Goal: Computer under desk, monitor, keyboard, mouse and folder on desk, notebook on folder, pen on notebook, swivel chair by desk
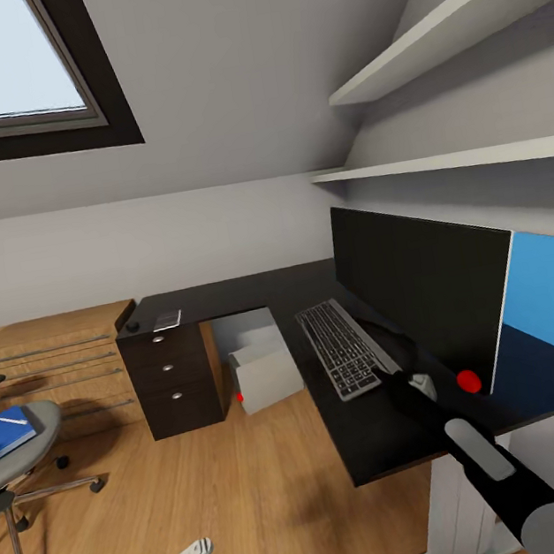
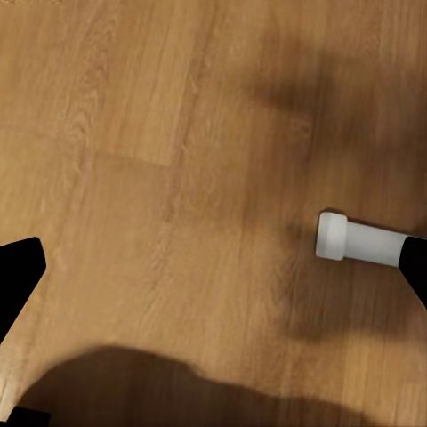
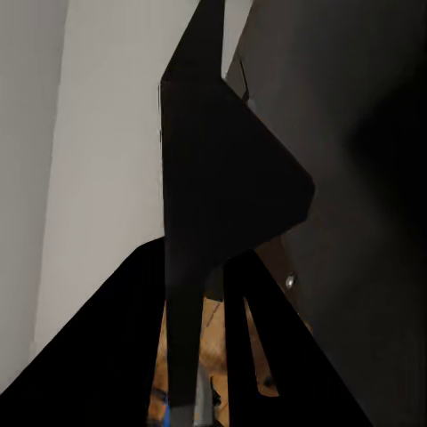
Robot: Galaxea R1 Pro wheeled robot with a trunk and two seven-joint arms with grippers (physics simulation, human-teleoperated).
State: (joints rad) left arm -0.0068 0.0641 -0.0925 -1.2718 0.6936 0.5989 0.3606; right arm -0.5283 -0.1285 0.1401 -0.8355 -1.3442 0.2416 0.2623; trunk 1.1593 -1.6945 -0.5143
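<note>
Monitor [image 1: 422, 290]: upright on the desk [image 1: 253, 294], screen facing the keyboard [image 1: 342, 347] just in front; both look already placed.
Right gripper [image 1: 398, 372]: low over the desk by the keyboard's near end; dark on dark, so I cannot tell its grip.
Left gripper [image 2: 178, 258]: fingers spread, empty, above the floor [image 1: 255, 477].
Far corner: 1 mouse [image 1: 132, 326], 1 notebook [image 1: 167, 319].
Under desk: 1 computer [image 1: 261, 373].
Swivel chair [image 1: 32, 454]: well apart, carrying 1 folder [image 1: 2, 435] and 1 pen [image 1: 13, 420].

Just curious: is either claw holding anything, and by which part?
Left claw: open, empty, above the floor. Right claw: down by the monitor, beside the keyboard; whether it grips cannot be told.
</note>
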